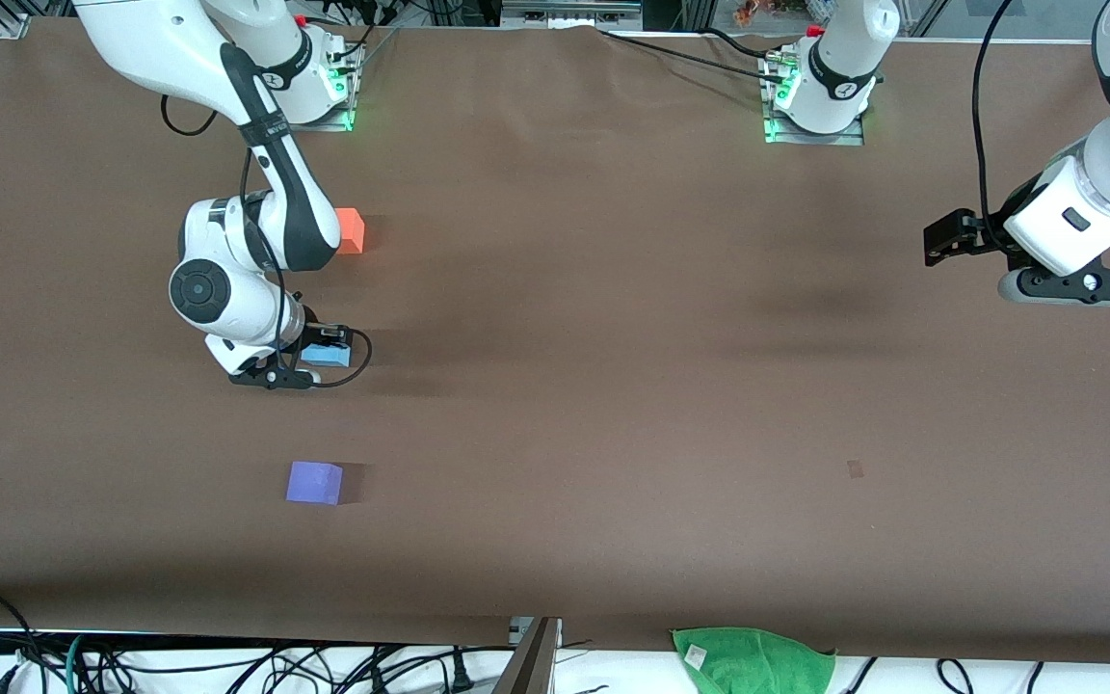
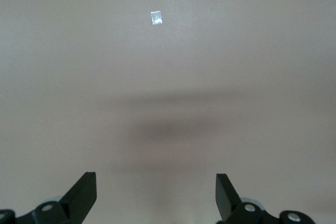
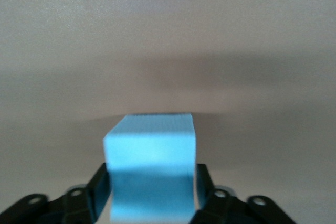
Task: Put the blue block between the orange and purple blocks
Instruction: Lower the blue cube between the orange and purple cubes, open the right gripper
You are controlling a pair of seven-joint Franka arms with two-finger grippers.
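My right gripper [image 1: 328,349] is opening around the light blue block [image 1: 327,356], which fills the space between its fingers in the right wrist view [image 3: 150,156]. It is low over the table, roughly midway between the orange block [image 1: 351,230] and the purple block [image 1: 314,482]. I cannot tell whether the blue block touches the table. The orange block lies farther from the front camera and is partly hidden by the right arm. The purple block lies nearer to the camera. My left gripper [image 1: 940,241] is open and empty, and waits in the air over the left arm's end of the table [image 2: 156,192].
A green cloth [image 1: 753,660] lies at the table's edge nearest the front camera. A small tape mark [image 1: 855,468] sits on the brown table, and it also shows in the left wrist view [image 2: 156,18]. Cables run along that near edge.
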